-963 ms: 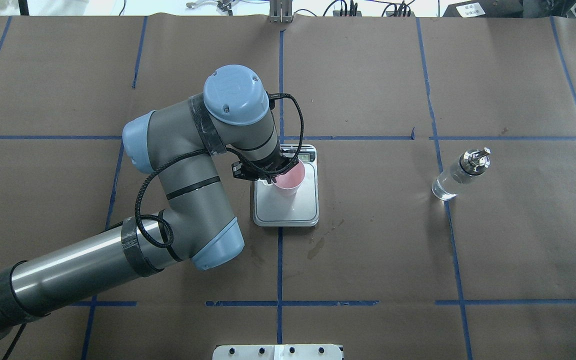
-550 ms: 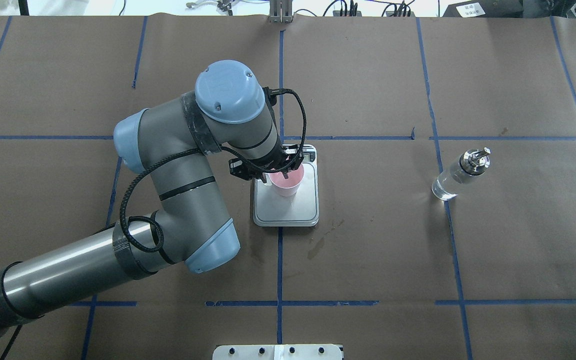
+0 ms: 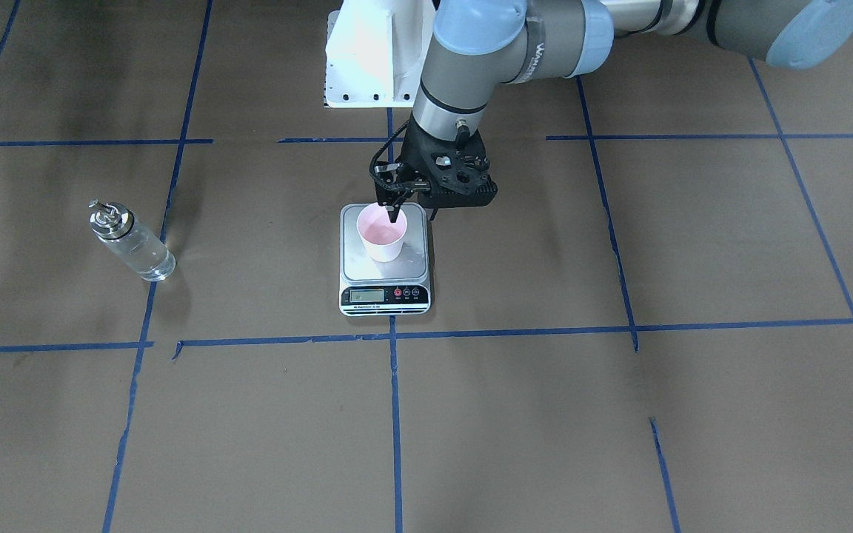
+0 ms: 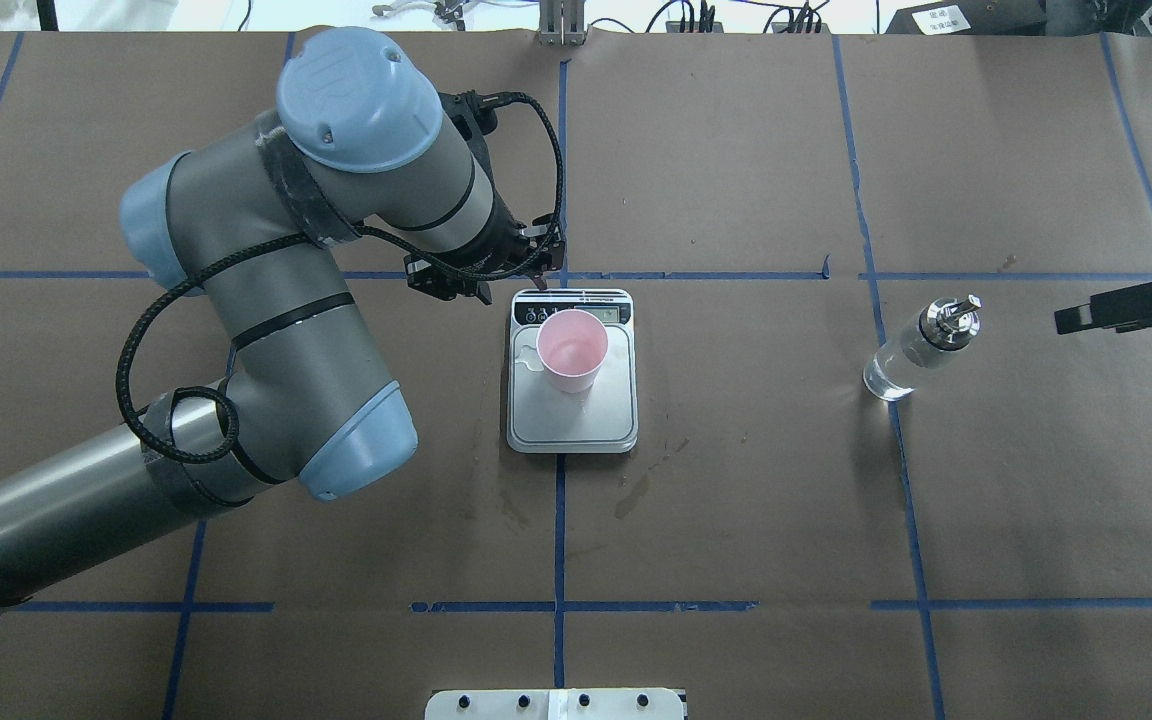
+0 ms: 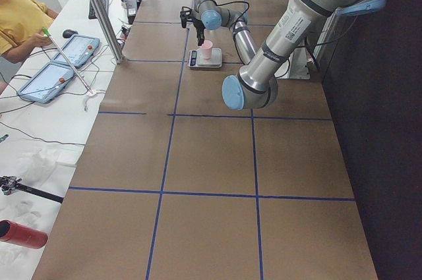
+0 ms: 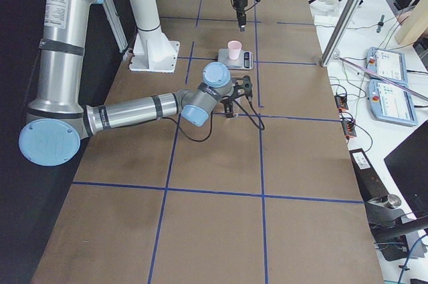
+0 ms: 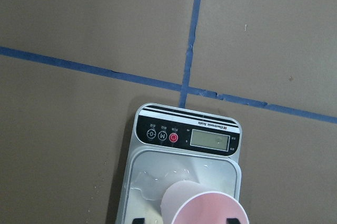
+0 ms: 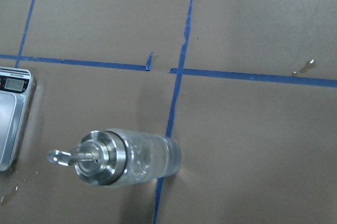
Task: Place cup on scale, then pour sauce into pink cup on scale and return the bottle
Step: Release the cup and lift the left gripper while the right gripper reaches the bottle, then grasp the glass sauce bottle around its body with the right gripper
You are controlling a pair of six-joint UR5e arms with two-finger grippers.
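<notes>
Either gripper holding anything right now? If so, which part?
Nothing is held. The left gripper is open and clear of the cup, which stands alone on the scale. The right gripper is short of the bottle.

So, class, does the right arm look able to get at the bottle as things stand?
Probably yes: the bottle stands alone, upright, with the right end effector close beside it and nothing between them.

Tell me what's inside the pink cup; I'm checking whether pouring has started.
The cup shows only its bare pink inside in the overhead view. Nothing covers it; a thin clear film could not be told.
</notes>
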